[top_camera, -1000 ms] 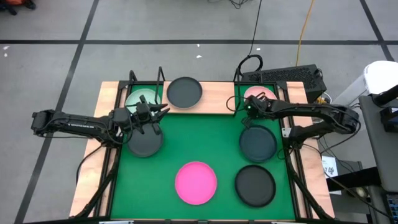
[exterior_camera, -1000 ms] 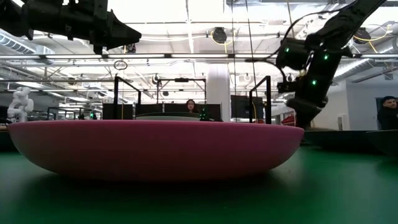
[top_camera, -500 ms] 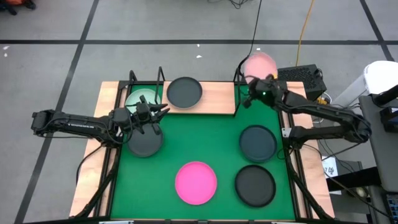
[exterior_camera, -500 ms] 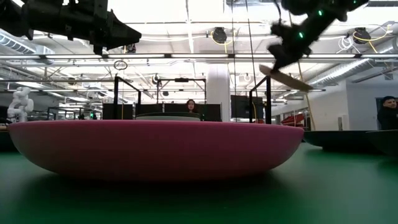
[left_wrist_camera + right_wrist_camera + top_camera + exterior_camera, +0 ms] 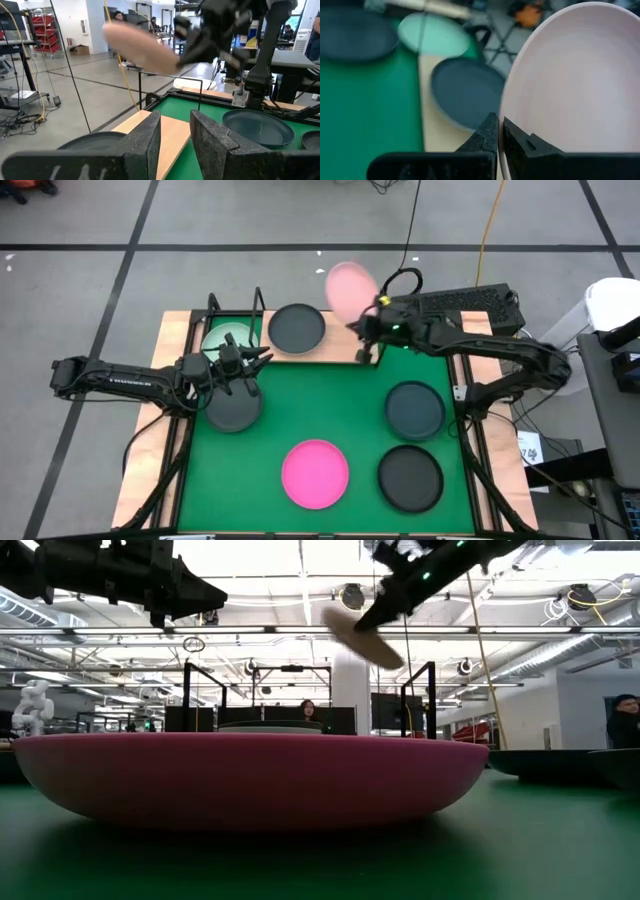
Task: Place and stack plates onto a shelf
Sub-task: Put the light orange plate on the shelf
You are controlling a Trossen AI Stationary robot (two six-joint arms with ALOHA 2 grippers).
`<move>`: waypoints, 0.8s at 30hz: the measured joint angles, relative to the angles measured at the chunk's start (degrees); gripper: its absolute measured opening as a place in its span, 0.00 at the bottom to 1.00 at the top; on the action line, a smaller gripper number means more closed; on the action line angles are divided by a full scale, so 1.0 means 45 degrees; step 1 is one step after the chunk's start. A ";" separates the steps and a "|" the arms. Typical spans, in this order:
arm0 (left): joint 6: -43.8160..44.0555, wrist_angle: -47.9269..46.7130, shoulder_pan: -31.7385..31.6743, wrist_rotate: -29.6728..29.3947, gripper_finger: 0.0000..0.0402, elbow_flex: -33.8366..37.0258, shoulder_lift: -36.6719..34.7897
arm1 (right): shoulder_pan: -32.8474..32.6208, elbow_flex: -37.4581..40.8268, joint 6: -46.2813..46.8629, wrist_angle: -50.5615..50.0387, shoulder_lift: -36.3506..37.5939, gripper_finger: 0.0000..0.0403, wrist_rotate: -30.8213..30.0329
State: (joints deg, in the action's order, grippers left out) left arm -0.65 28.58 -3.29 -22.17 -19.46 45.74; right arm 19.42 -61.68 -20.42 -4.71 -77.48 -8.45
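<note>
- The pale pink plate (image 5: 350,291) is up in the air, tilted, pinched by its rim in the right gripper (image 5: 368,323), whose fingers are closed tight on the edge.
- It hangs over the far side of the wooden shelf (image 5: 345,332), just to the right of the dark plate (image 5: 297,328) that lies on the board; the mint green plate (image 5: 227,340) lies on the green mat, left of the board.
- So the landing spot lies roughly straight below the fingers. Judging by the tilt, the plate needs levelling before it goes down, probably onto the board to the right of the dark plate, though its height above the board is hard to read from overhead.
- The left gripper (image 5: 248,366) hovers over another dark plate (image 5: 232,408) on the green mat (image 5: 330,405), fingers a narrow gap apart and empty.
- The right arm is plainly the one placed for this move.
</note>
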 joint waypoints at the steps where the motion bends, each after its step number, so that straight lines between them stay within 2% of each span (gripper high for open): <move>1: -0.0057 -0.0009 0.0002 0.0000 0.28 0.0000 0.0002 | -0.0086 -0.0066 -0.0194 -0.0005 -0.0397 0.00 0.0060; 6: -0.0068 -0.0015 0.0002 0.0000 0.28 0.0000 0.0001 | -0.0261 -0.0104 -0.0660 -0.0106 -0.2107 0.00 0.0268; 11: -0.0250 -0.0002 0.0000 -0.0005 0.28 0.0000 0.0002 | -0.0191 -0.0109 -0.0358 -0.0494 -0.3150 0.00 0.0228; 18: -0.0485 0.0369 0.0000 -0.0005 0.28 0.0000 0.0005 | 0.0145 -0.0114 0.0457 -0.1552 -0.3752 0.00 -0.0470; 24: -0.0485 0.0384 0.0005 -0.0005 0.28 0.0000 0.0002 | 0.0441 -0.0114 0.1250 -0.2024 -0.3802 0.00 -0.0440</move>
State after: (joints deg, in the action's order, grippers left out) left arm -2.83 30.30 -3.27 -22.20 -19.46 45.75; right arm 21.40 -62.19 -14.80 -13.82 -94.59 -10.43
